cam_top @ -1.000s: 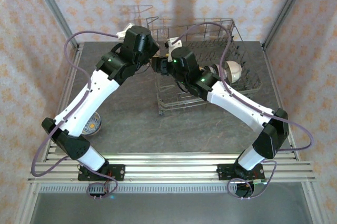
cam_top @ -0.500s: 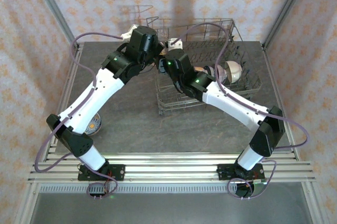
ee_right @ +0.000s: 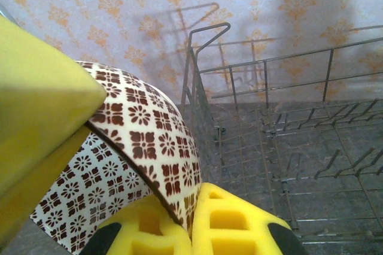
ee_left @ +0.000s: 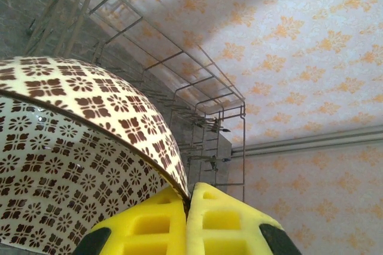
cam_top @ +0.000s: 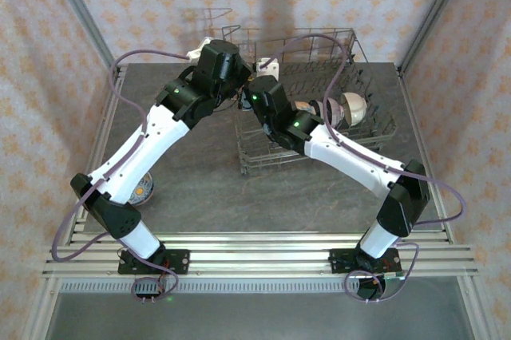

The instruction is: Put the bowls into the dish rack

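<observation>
A cream bowl with a brown flower pattern (ee_left: pixel 72 147) (ee_right: pixel 143 141) hangs in the air just left of the dish rack (cam_top: pixel 319 160) (ee_right: pixel 287 147) (ee_left: pixel 206 117). Both grippers hold it by the rim. My left gripper (ee_left: pixel 187 198) (cam_top: pixel 238 87) is shut on one edge, and its yellow finger (ee_right: pixel 36 105) shows in the right wrist view. My right gripper (ee_right: pixel 194 207) (cam_top: pixel 250 94) is shut on another part of the rim. In the top view the arms hide the bowl. A cream bowl (cam_top: pixel 354 107) and a pinkish one (cam_top: pixel 306 106) stand inside the rack.
A blue patterned bowl (cam_top: pixel 137 189) sits on the grey table (cam_top: pixel 200 180) at the near left, partly under my left arm. The rack's raised wire handle (cam_top: pixel 214 17) stands at the back by the wallpapered wall.
My right gripper has closed on the patterned bowl's rim after moving a little left toward the left gripper. The left gripper stayed shut on the bowl.
</observation>
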`<state>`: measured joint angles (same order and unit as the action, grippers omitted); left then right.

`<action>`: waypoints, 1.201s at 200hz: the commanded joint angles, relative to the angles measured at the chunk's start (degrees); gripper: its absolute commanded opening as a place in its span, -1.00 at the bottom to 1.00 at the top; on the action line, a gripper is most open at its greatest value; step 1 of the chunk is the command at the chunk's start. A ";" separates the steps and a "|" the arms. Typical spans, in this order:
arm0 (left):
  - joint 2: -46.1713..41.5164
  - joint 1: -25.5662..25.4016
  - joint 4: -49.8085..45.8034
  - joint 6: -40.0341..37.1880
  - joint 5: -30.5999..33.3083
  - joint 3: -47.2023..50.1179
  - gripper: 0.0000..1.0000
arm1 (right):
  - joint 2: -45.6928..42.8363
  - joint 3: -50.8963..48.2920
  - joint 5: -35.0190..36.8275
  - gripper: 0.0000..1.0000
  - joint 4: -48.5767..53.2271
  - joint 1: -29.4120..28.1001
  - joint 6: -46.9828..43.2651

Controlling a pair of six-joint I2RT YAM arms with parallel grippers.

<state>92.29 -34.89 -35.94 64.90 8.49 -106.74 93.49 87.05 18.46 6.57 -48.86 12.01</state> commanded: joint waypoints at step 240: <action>-2.45 13.98 2.45 -29.74 -16.65 6.56 0.28 | 5.21 17.89 24.33 -1.00 41.81 9.80 12.62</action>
<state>90.48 -24.23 -35.53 39.97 -0.60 -104.29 96.27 99.61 36.56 38.81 -39.75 22.41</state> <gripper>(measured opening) 0.639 0.042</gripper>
